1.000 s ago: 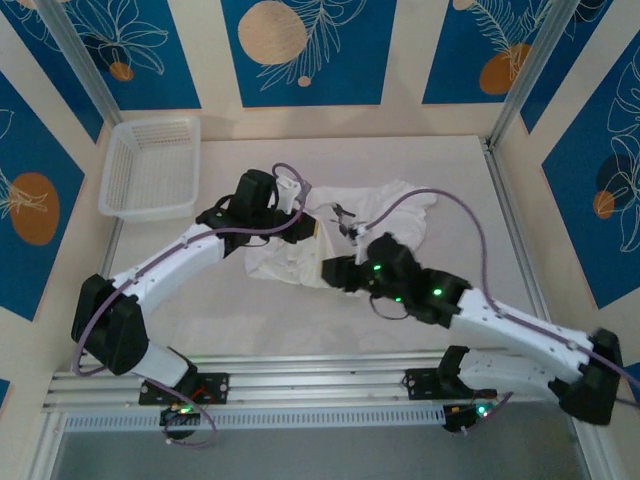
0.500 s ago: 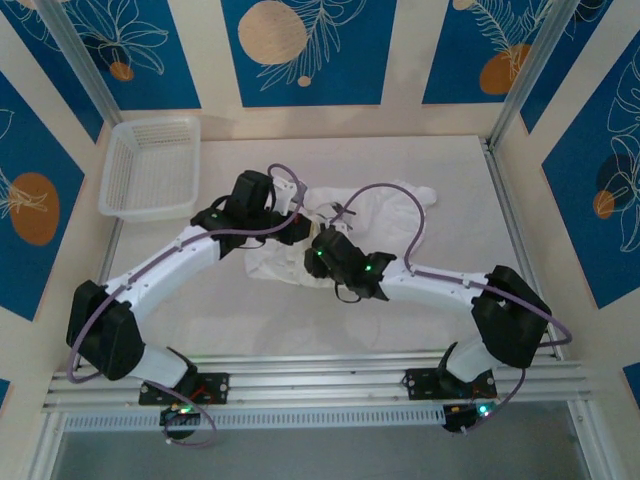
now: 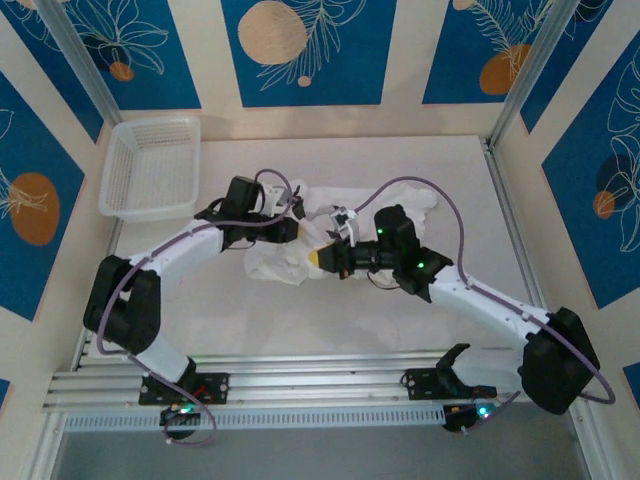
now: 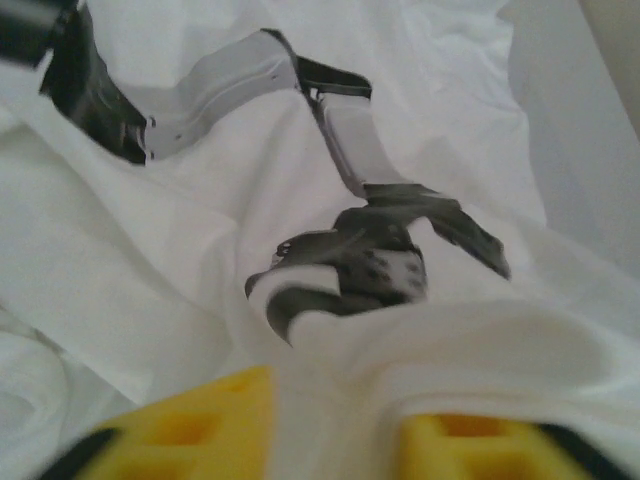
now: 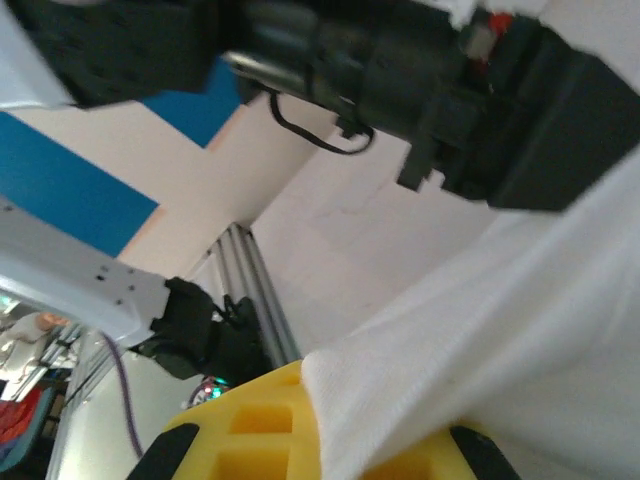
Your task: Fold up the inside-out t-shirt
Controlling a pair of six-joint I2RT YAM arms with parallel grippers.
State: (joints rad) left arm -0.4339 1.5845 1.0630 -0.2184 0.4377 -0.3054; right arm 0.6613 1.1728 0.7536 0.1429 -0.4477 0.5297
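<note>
My left gripper [image 4: 340, 445] is opening its jaws over a fold of the inside-out t-shirt [image 3: 283, 260]. My right gripper [image 5: 330, 445] nips cloth, its jaws facing the left ones, close by. The crumpled shirt lies on the surface under both jaws — its length trails off behind the right jaws, so I judge those should draw it out.
</note>
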